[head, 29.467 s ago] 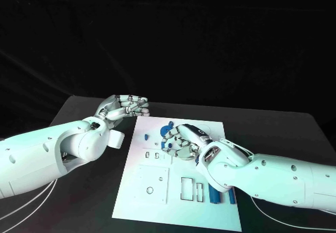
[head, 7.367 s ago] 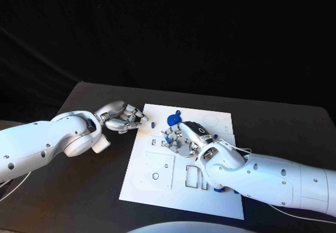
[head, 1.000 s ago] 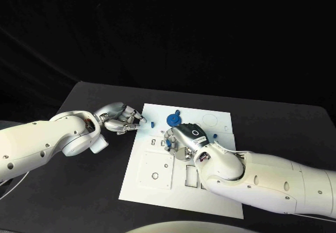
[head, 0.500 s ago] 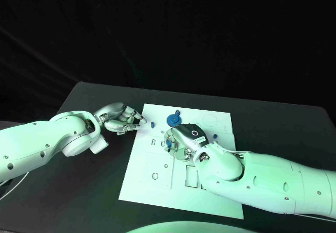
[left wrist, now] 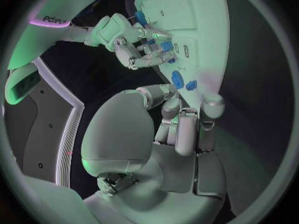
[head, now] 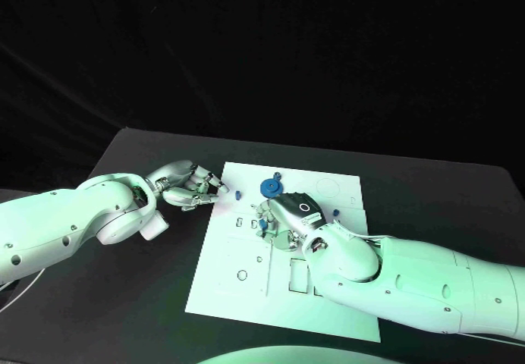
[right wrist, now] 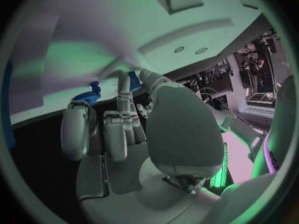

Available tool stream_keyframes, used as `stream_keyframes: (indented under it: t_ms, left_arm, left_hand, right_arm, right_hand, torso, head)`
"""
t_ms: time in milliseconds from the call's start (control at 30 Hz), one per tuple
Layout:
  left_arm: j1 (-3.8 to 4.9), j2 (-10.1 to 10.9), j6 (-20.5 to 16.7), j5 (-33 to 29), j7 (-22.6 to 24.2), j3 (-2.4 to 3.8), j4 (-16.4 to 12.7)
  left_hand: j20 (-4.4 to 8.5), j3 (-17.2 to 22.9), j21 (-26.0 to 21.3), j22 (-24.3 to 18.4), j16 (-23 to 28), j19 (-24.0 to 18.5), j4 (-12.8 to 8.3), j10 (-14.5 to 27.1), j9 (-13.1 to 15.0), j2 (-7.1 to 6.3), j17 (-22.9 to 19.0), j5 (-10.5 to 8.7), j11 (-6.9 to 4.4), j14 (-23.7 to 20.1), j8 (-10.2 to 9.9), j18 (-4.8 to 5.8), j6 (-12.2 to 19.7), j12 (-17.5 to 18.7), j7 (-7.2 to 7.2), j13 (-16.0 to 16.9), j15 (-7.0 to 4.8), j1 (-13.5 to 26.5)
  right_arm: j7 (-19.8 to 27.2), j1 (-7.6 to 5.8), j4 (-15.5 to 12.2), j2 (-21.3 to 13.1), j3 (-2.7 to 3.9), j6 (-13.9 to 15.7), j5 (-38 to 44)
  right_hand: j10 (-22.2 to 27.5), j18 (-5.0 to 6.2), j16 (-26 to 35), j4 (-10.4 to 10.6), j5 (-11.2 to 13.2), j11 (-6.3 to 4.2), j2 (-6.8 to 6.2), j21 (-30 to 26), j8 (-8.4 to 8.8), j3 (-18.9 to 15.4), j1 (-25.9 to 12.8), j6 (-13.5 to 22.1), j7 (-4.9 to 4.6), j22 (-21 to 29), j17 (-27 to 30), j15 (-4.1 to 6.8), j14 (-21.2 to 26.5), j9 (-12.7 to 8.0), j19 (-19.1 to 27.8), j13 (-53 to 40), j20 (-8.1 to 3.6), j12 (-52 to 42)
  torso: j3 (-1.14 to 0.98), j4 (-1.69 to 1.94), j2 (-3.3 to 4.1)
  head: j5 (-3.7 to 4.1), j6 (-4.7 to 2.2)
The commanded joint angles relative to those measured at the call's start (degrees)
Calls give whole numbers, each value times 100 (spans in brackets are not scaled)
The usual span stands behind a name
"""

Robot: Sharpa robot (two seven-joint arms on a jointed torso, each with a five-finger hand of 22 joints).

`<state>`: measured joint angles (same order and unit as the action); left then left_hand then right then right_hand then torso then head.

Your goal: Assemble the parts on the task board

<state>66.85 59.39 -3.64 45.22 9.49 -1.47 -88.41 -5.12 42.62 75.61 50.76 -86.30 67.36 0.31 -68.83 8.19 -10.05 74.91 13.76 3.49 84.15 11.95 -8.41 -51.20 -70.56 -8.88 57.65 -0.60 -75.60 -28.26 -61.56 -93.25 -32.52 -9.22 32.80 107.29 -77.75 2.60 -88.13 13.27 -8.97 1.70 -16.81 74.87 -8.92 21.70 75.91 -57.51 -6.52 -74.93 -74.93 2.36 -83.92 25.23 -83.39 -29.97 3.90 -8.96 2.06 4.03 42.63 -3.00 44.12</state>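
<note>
The white task board [head: 243, 294] lies in the middle of the black table. My right hand [head: 287, 218] is bent down over its far half, and its fingertips pinch a small blue part [head: 262, 225]. From the left wrist view the same right hand [left wrist: 134, 45] has a blue part [left wrist: 165, 47] at its fingertips. A round blue part [head: 270, 187] stands just beyond it, also seen in the left wrist view [left wrist: 177, 78]. My left hand [head: 192, 186] rests at the board's left edge with fingers curled and nothing in them. A tiny blue part [left wrist: 191, 84] lies just past its fingertips.
The board carries rectangular cut-outs [head: 299, 274] and small holes on its near half, partly covered by my right arm [head: 405, 284]. Another small blue part [head: 336, 212] sits to the right of my right hand. Black table [head: 131, 303] surrounds the board.
Both arms stay almost where they were. My right hand's fingers have shifted slightly over the small blue part; the left hand keeps its curled pose.
</note>
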Motion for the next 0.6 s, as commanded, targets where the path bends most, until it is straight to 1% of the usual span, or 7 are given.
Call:
stream_keyframes:
  t_ms: [33, 333, 600]
  left_arm:
    - [5, -10, 96, -2, 7, 4, -5]
    - [5, -13, 107, -2, -1, 3, 2]
    - [5, -14, 113, -1, -9, 3, 8]
  left_hand:
    - [-35, -10, 21, -4, -26, -21, 3, 20, 8, -27, 575, -33, 14, 246, -27, 86, -36, 29, 16, -5, 45, 29]
    - [-35, -10, 21, -4, -26, -21, 3, 20, 8, -27, 575, -33, 14, 246, -27, 86, -36, 29, 16, -5, 45, 29]
    - [-35, -10, 21, -4, -26, -21, 3, 20, 8, -27, 575, -33, 14, 246, -27, 86, -36, 29, 16, -5, 45, 29]
  right_arm:
    - [53, -2, 1, 3, 2, 48, 66]
    - [63, -3, -8, -16, 2, 69, 60]
    - [63, -3, -63, -50, 2, 77, 41]
  right_hand:
    - [-8, 67, 34, 3, 3, 19, -1, -15, 25, -36, -17, 44, 5, -829, -950, -40, -491, -8, -11, 6, 29, 18]
    - [-11, 67, 36, 15, 1, 16, 1, -15, 39, -67, -8, 69, 10, -831, -948, -37, -491, -13, -13, 10, 28, 23]
    - [-17, 66, 33, 20, 0, 15, 6, -10, 36, -77, -2, 62, 7, -834, -954, -35, -492, -12, -16, 11, 27, 24]
  torso:
    - [-1, 1, -2]
    - [1, 5, -4]
    - [0, 2, -6]
  head:
    - [3, 5]
    - [4, 2]
    - [-3, 5]
